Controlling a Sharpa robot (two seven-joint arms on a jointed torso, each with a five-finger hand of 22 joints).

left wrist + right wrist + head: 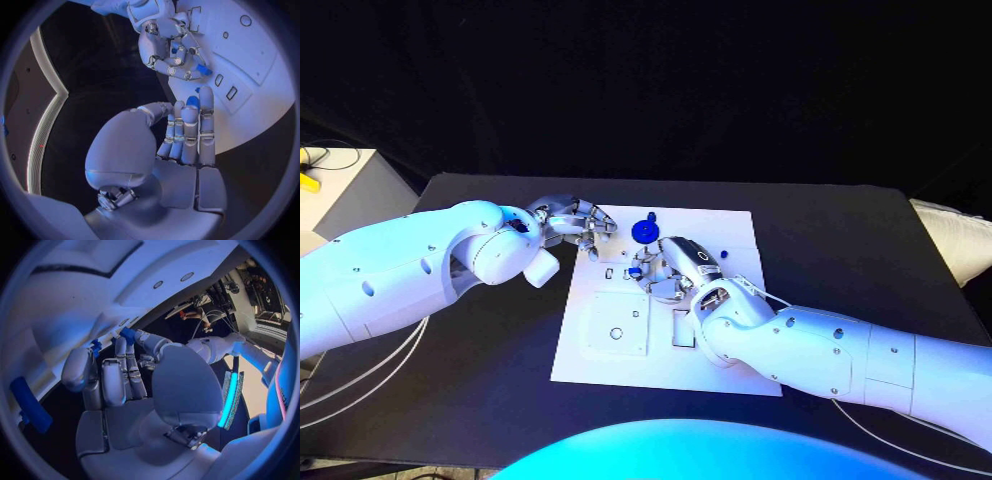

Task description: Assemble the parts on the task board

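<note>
The white task board lies mid-table. A round blue part stands near its far edge; the right wrist view shows a blue part on the board. My left hand is at the board's far left corner, fingers straight and pressed together, with a blue part showing just past their tips. My right hand hovers over the board's middle with fingers curled. Small blue pieces sit among its fingers, also seen at its fingertips.
The board has rectangular recesses and slots in its near half, beside my right forearm. Black table surrounds the board. A pale box stands off the table's far left corner.
</note>
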